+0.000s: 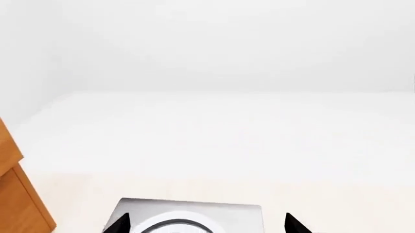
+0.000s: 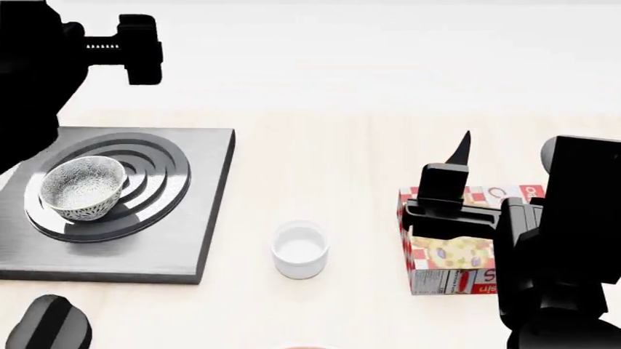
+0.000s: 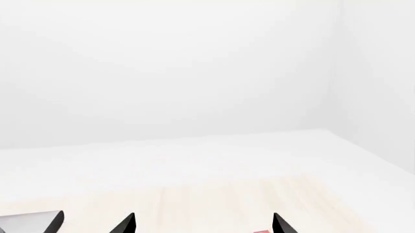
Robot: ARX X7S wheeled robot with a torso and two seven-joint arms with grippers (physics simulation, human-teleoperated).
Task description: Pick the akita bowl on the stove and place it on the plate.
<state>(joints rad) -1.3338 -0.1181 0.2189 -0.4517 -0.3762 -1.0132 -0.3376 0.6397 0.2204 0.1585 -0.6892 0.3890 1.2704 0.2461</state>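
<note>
The akita bowl [image 2: 83, 187], speckled black on white, stands upright on the left side of the stove [image 2: 194, 240], a dark grey slab with raised black rings. My left arm [image 2: 39, 65] hangs over the stove's far left corner, above and behind the bowl. In the left wrist view my left gripper [image 1: 207, 225] is open and empty over the stove [image 1: 194, 211]. My right gripper [image 3: 203, 225] is open and empty too; one fingertip [image 2: 464, 149] rises over a carton. Of the plate, only a thin pale sliver [image 2: 302, 347] at the head view's bottom edge shows, too small to be sure.
A small plain white cup [image 2: 299, 249] stands just right of the stove. A red-and-white printed carton [image 2: 456, 251] lies under my right arm [image 2: 563, 247]. A black knob [image 2: 49, 327] shows at the front left. A wooden cabinet [image 1: 16, 194] stands beside the table.
</note>
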